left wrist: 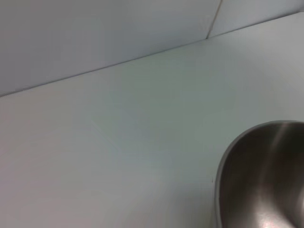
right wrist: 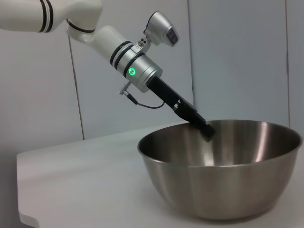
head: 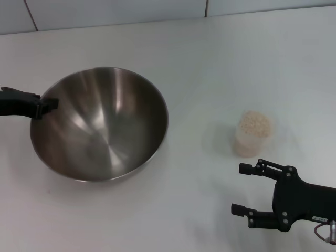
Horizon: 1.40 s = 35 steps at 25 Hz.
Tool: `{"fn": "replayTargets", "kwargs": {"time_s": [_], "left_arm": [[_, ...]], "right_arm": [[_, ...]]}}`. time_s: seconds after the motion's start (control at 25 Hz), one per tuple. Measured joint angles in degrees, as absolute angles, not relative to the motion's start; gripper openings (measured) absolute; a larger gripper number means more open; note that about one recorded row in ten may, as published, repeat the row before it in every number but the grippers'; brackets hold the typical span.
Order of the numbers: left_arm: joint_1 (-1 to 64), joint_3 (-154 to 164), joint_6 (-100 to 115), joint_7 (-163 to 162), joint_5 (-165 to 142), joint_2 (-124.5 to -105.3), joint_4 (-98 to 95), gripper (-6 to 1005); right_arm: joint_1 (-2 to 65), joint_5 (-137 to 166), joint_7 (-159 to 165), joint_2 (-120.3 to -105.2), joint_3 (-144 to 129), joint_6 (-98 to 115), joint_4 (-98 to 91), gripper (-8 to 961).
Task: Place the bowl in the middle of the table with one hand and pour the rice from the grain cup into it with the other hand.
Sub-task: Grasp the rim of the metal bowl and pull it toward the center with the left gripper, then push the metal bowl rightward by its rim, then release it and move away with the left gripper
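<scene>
The steel bowl (head: pixel 100 123) rests on the white table (head: pixel 210 63), left of the middle. My left gripper (head: pixel 46 105) is at the bowl's left rim and pinches it, one finger inside the bowl; the right wrist view shows that gripper (right wrist: pixel 207 131) reaching over the bowl's (right wrist: pixel 223 180) rim. The bowl's edge also shows in the left wrist view (left wrist: pixel 256 180). The clear grain cup (head: pixel 253 137) stands upright to the right, filled with rice (head: pixel 255 124). My right gripper (head: pixel 239 189) is open and empty, just in front of the cup and apart from it.
The table's far edge meets a pale wall (head: pixel 157 10). Bare tabletop lies between the bowl and the cup (head: pixel 199 136). The bowl is empty inside.
</scene>
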State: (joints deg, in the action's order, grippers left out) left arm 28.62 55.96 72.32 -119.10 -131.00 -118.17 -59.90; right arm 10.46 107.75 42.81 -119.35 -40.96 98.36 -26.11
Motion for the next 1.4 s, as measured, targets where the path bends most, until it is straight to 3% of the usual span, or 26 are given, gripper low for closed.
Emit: {"fn": "replayTargets", "kwargs": {"time_s": [0.24,0.52,0.96,1.4], "left_arm": [[30.59,55.57,73.42,-120.23,-131.06,-117.86,-58.36,47],[34.83,52.51,75.85,-121.93,-130.84,-116.8,-55.69,36],[45.26,52.2,69.28,-117.86,-132.14,-117.76,-45.31,33],[44.38,52.08,64.66,-113.68,-131.77,-118.41,-43.03,41]], "right_arm": [[10.46,107.79,42.8,-119.31,-40.96,98.33,-26.1,830],[10.46,107.83,42.8,-119.27,-40.96,98.32,-25.97,830],[10.61,107.84,42.8,-119.26,-40.95,98.46,-26.2,830],[11.1,107.84,42.8,-119.26,-40.95,98.37,-25.94,830]]}}
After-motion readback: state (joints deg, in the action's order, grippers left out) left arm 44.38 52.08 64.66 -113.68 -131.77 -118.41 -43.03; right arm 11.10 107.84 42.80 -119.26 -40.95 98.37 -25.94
